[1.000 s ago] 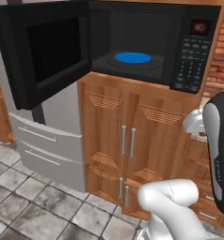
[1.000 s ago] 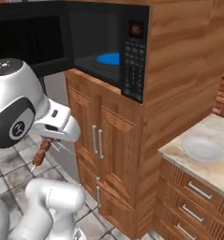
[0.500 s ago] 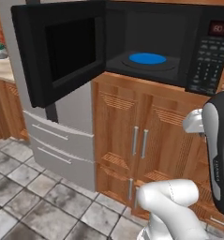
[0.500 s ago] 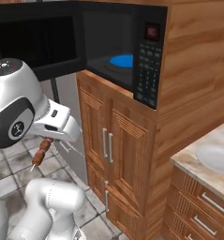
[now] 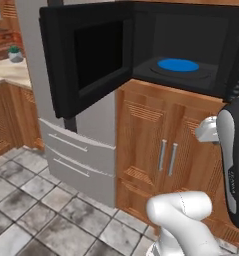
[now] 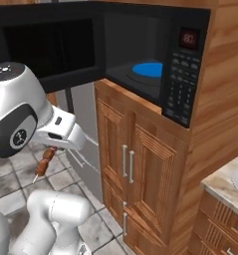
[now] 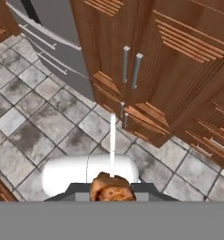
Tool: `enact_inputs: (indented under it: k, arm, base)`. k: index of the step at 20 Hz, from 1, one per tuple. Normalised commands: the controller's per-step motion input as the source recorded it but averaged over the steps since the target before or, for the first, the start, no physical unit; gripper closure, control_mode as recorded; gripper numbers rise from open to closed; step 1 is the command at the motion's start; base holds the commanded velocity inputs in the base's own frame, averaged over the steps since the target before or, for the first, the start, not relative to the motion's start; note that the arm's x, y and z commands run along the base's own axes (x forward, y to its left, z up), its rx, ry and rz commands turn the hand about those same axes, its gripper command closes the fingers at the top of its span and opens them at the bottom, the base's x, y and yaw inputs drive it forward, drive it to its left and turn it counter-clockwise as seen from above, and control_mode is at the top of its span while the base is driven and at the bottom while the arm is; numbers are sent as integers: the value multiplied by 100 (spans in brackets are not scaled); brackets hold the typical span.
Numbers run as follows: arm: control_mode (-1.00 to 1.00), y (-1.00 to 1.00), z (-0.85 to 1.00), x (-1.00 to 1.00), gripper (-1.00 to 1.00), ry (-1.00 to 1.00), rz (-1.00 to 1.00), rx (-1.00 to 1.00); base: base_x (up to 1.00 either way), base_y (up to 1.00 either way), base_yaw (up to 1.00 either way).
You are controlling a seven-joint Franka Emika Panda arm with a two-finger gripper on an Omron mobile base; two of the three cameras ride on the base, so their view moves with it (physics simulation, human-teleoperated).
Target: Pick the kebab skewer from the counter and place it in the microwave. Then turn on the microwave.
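Note:
The microwave (image 5: 141, 55) is built in above wooden cabinets, its door (image 5: 88, 60) swung wide open to the left. A blue round plate (image 5: 178, 65) lies inside; it also shows in the right base view as the blue plate (image 6: 148, 68), beside the button panel (image 6: 181, 84) and red display. My gripper (image 6: 51, 148) hangs low in front of the cabinets, well below the microwave, shut on the kebab skewer (image 6: 43, 163). In the hand view the kebab skewer (image 7: 112, 140) points away from my gripper (image 7: 112, 190), a brown chunk sitting between the jaws. A corner of the counter (image 6: 222, 184) lies at the lower right.
A grey fridge (image 5: 76, 150) with drawer fronts stands left of the wooden cabinet doors (image 5: 161, 150) under the microwave. The open door juts out into the room at head height. Grey tiled floor (image 5: 26, 200) spreads in front. Another counter (image 5: 6, 75) lies far left.
Both base views have shifted, so the base has driven: the microwave and cabinets now look larger and sit further right. The gripper stays shut on the skewer.

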Motion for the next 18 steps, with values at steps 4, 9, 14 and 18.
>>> enact_inputs:
  k: [4,9,14,18]
  arm:
    - [100,0,0,0,100,0,0,0]
    - [100,0,0,0,100,0,0,0]
    - [100,0,0,0,100,0,0,0]
    - [100,0,0,0,100,0,0,0]
  base:
    - [36,23,0]
    - [49,4,-2]
    - [55,0,-10]
    - [54,0,-12]
